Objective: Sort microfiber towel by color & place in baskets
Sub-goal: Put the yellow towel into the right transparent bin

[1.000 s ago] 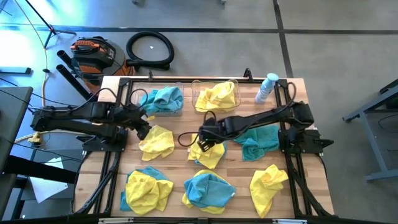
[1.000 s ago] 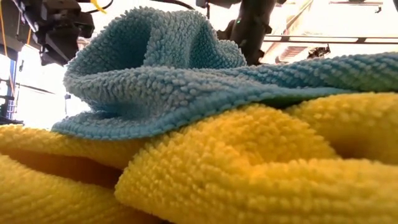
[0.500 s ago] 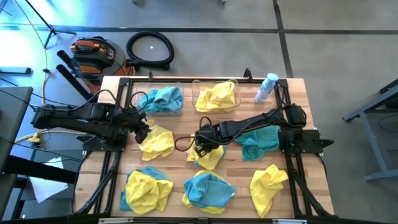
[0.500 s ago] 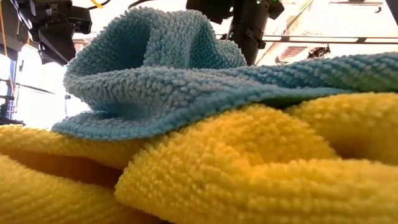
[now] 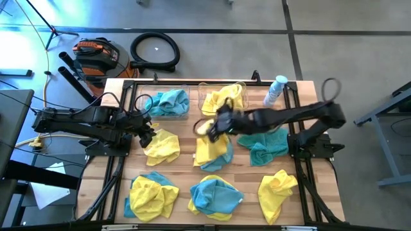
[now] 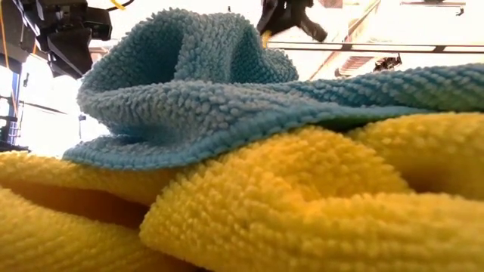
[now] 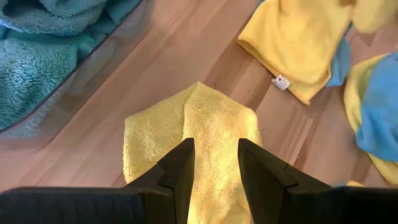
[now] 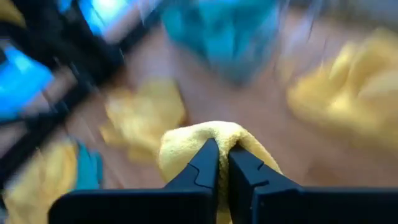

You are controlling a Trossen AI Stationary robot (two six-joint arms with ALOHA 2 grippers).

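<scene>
Right gripper (image 5: pixel 212 126) sits above the middle of the table (image 5: pixel 247 172), just in front of the two baskets, fingers (image 8: pixel 205 163) pinched together on a fold of a yellow towel (image 5: pixel 207 149). The cloth hangs from the grip and its lower part trails down onto the wood, with a bit of blue cloth showing at its edge. In the right wrist view the fold bulges up just over the closed fingertips. Left gripper (image 7: pixel 212 163) hovers at the left side of the table over a second yellow towel (image 7: pixel 211 127), which lies flat on the wood — fingers apart, nothing between them. Left basket (image 5: pixel 165 114) holds a blue towel (image 5: pixel 171 101); right basket (image 5: pixel 203 99), just beside it, holds a yellow towel (image 5: pixel 225 98). A spray bottle (image 5: pixel 275 90) stands near the back right corner. A teal towel (image 5: pixel 268 146) lies under the right arm. Along the front edge are three more heaps: yellow with blue (image 5: pixel 153 194) on the left, blue over yellow (image 5: pixel 215 194) in the middle, plain yellow (image 5: pixel 277 189) on the right. The low view is filled by the middle heap — blue cloth (image 6: pixel 204 83) draped over yellow (image 6: pixel 302 204).
</scene>
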